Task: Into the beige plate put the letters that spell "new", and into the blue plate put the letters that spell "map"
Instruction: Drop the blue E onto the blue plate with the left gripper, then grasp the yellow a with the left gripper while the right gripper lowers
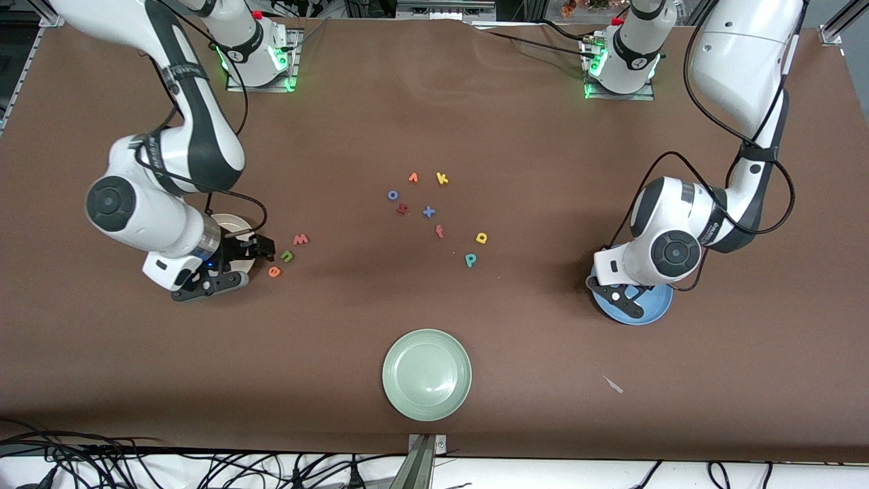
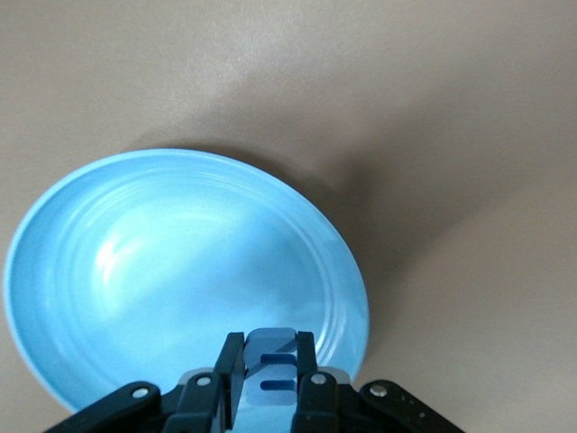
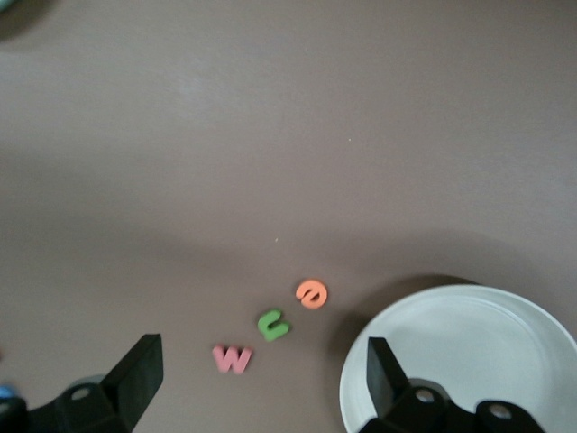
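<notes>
My left gripper (image 2: 270, 347) hangs over the rim of the blue plate (image 2: 162, 262), shut on the blue m (image 2: 270, 363). In the front view this gripper (image 1: 628, 299) covers part of the blue plate (image 1: 657, 309). My right gripper (image 1: 244, 263) stands open high over the edge of the beige plate (image 1: 231, 221), holding nothing. Beside that plate lie the pink w (image 1: 301, 239), green n (image 1: 287, 256) and orange e (image 1: 274, 272). The right wrist view shows the w (image 3: 232, 358), n (image 3: 273, 325), e (image 3: 312, 293) and beige plate (image 3: 469, 352). The yellow a (image 1: 481, 238) and teal p (image 1: 470, 259) lie mid-table.
A pale green plate (image 1: 426, 373) sits near the front edge. Mid-table lie a yellow k (image 1: 442, 178), an orange letter (image 1: 413, 178), a blue o (image 1: 392, 195), a dark red letter (image 1: 402, 208), a blue x (image 1: 428, 212) and a red-orange f (image 1: 439, 231).
</notes>
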Motion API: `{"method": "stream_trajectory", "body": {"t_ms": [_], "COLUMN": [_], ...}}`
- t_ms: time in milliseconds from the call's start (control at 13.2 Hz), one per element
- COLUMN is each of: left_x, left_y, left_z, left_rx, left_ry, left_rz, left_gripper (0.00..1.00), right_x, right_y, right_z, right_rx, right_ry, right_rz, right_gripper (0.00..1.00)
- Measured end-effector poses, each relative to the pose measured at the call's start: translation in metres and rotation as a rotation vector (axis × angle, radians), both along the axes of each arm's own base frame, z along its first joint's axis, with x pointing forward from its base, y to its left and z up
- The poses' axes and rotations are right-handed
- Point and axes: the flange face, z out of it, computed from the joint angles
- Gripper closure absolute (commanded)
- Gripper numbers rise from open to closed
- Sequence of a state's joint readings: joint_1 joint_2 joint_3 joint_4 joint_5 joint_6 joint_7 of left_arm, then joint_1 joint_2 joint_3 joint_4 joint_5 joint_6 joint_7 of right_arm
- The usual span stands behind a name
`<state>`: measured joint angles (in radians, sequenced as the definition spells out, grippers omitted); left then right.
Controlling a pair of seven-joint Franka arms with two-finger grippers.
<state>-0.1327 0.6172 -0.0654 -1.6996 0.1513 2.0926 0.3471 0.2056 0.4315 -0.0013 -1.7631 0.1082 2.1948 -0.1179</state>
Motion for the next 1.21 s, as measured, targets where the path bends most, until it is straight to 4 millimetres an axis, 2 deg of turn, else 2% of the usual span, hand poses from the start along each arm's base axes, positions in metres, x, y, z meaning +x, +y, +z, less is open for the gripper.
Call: {"method": "stream_trajectory", "body": {"t_ms": [152, 227, 379, 455, 606, 758, 910, 1061, 1213], "left_x": [-0.002, -0.002, 0.001, 0.0, -0.01, -0.03, -0.052, -0.069, -0.086], "left_y": [-0.004, -0.006, -0.016, -0.029, -0.076, -0.135, -0.185, -0.225, -0.263], "left_z": [-0.019, -0.021, -0.008, 0.001, 0.018, 0.03, 0.036, 0.037, 0.022], "left_rx": [-0.005, -0.006, -0.017, -0.026, -0.048, -0.071, -0.077, -0.073, -0.074], "left_ry": [0.01, 0.011, -0.009, -0.023, -0.049, -0.056, -0.059, -0.066, -0.064], "left_rz": [-0.006, -0.007, -0.015, -0.009, 0.064, 0.152, 0.238, 0.289, 0.305], "left_gripper": [0.0, 0.0, 0.0, 0.0, 0.0, 0.0, 0.0, 0.0, 0.0], "right_x": [0.001, 0.003, 0.006, 0.007, 0.009, 0.01, 0.009, 0.009, 0.007], "right_y": [-0.002, -0.003, -0.004, -0.006, -0.008, -0.009, -0.01, -0.011, -0.011], "right_z": [-0.03, -0.039, -0.058, -0.067, -0.084, -0.101, -0.115, -0.124, -0.131], "right_rx": [-0.002, -0.003, -0.004, -0.005, -0.006, -0.008, -0.011, -0.012, -0.012], "right_ry": [-0.018, -0.025, -0.038, -0.043, -0.058, -0.068, -0.063, -0.061, -0.05], "right_rz": [0.006, 0.006, 0.006, 0.006, 0.003, 0.0, -0.003, -0.004, -0.008], "right_gripper": [0.0, 0.0, 0.01, 0.02, 0.04, 0.06, 0.08, 0.12, 0.13]}}
